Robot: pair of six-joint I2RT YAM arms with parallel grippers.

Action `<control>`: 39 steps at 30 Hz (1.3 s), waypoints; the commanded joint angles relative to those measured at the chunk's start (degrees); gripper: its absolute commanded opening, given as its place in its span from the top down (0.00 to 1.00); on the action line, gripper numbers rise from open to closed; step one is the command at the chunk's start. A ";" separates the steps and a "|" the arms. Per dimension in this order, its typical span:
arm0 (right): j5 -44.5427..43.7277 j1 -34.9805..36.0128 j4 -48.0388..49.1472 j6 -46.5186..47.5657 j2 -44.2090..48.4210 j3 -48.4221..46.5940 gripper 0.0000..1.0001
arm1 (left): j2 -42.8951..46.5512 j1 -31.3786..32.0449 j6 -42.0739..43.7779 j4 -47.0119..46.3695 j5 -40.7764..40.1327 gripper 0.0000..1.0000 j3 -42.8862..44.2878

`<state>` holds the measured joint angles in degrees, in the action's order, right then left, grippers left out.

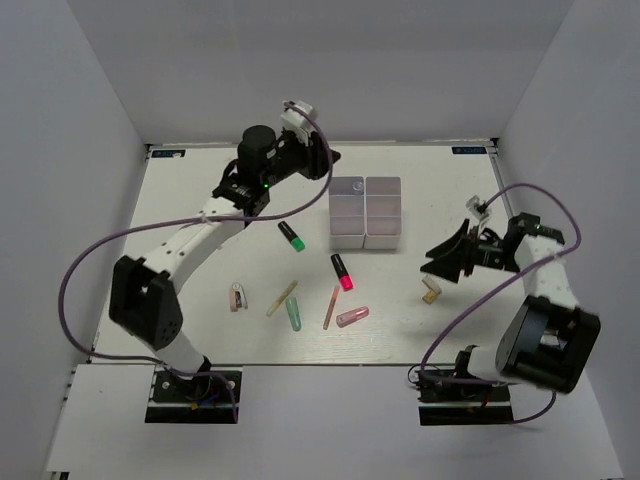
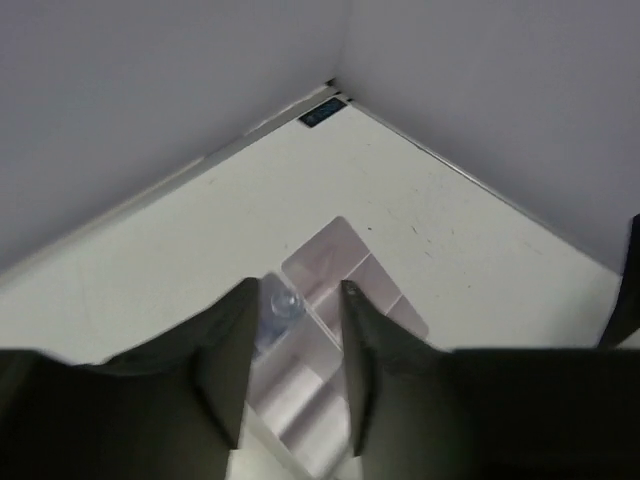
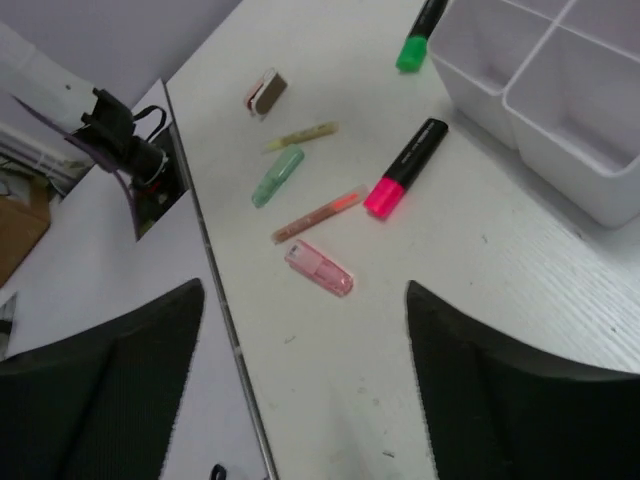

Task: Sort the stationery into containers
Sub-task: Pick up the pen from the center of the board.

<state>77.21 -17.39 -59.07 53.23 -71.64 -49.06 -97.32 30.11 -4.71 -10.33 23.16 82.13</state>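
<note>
While 1 bluish piece (image 2: 283, 300) sits in the organiser (image 1: 366, 238), 8 stationery pieces (image 1: 342, 271) lie unsorted on the worktop (image 1: 450, 190); left claw (image 2: 297, 292) and right claw (image 3: 305, 290) spread, empty.

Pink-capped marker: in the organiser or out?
Out: the pink-capped marker lies flat on the table, near the white organiser.

Nothing legible is showing in any view. A far-right corner label (image 1: 472, 150), small and dark, is sitting on the back edge of the table (image 1: 460, 330), but its print is coming out too small to read. A far-left corner label (image 1: 166, 153) is looking the same, also unreadable. The left wrist view is catching a dark corner sticker (image 2: 322, 108) with pale marks that are blurring out. The pink-capped marker (image 3: 408, 166) is showing no print that can be made out.
</note>
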 commanded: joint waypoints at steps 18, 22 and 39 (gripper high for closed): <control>-46.66 2.00 32.59 -35.91 24.61 3.97 0.10 | -9.72 0.48 -40.97 63.23 -40.65 0.35 12.70; -51.46 1.48 40.42 -47.08 25.76 9.76 0.10 | -14.03 0.57 -45.73 65.69 -39.86 0.34 14.11; -46.63 1.74 36.83 -46.55 26.11 8.98 0.73 | -25.29 -0.84 -52.86 63.86 -42.05 0.36 17.63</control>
<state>29.67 -15.73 -23.81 6.79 -45.06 -40.71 -123.76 29.82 -55.40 54.96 -17.12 97.58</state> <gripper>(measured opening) 0.267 0.643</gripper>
